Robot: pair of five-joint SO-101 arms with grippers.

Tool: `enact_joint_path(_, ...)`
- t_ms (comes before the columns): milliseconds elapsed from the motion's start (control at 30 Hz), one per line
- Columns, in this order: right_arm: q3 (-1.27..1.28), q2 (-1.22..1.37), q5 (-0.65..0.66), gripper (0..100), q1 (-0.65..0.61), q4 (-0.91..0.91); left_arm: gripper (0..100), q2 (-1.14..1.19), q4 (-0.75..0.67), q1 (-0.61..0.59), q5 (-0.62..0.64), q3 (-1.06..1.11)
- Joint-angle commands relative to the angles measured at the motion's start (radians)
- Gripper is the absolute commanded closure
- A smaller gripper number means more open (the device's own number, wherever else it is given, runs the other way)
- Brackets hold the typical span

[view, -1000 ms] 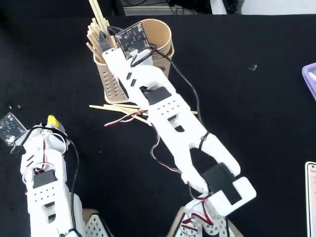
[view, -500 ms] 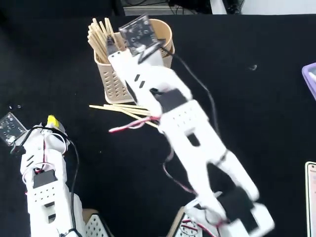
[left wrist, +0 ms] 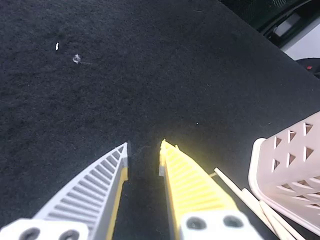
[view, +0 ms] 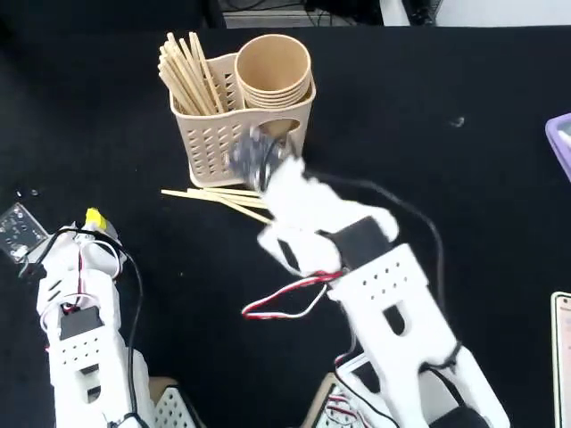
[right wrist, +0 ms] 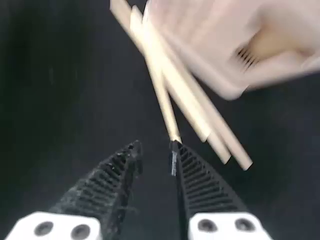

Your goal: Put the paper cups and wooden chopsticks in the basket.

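My right pincer (right wrist: 155, 148), released and empty, faces loose chopsticks (view: 212, 196) lying flat, lengthwise along the basket (view: 214, 147) front, on the black table (view: 473, 232).

Looks like a robotics lab bench: a black cloth-covered worktop (view: 464, 223) carries a white printed left arm (view: 76, 339) and right arm (view: 393, 308) with bare red-and-white wiring (view: 285, 299), and cables (view: 268, 11) lie beyond its far edge

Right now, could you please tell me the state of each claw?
Left claw: slightly open, holding nothing.
Right claw: slightly open, empty, its tips close to the loose chopsticks.
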Motion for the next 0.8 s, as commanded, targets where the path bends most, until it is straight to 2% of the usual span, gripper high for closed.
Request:
enact_joint_path(0, 0.260, -0.027, 0.117, 82.6, 0.100, -0.226, 88, -0.014, -0.028, -0.001, 0.000, -0.010)
enact_joint_path(100, 0.435, -0.025, 0.173, 72.7, 0.170, -0.477, 88, -0.014, -0.028, -0.001, 0.000, -0.010)
enact_joint_path(267, 0.538, -0.025, 0.261, 71.7, 0.180, -0.655, 88, -0.014, -0.028, -0.001, 0.000, -0.010)
enact_joint_path(433, 0.532, -0.025, 0.308, 70.7, 0.183, -0.680, 88, -0.014, -0.028, -0.001, 0.000, -0.010)
enact_joint_path(600, 0.536, -0.025, 0.307, 64.0, 0.180, -0.681, 88, -0.014, -0.028, -0.001, 0.000, -0.010)
enact_joint_path(767, 0.538, -0.025, 0.307, 64.2, 0.160, -0.681, 88, -0.014, -0.028, -0.001, 0.000, -0.010)
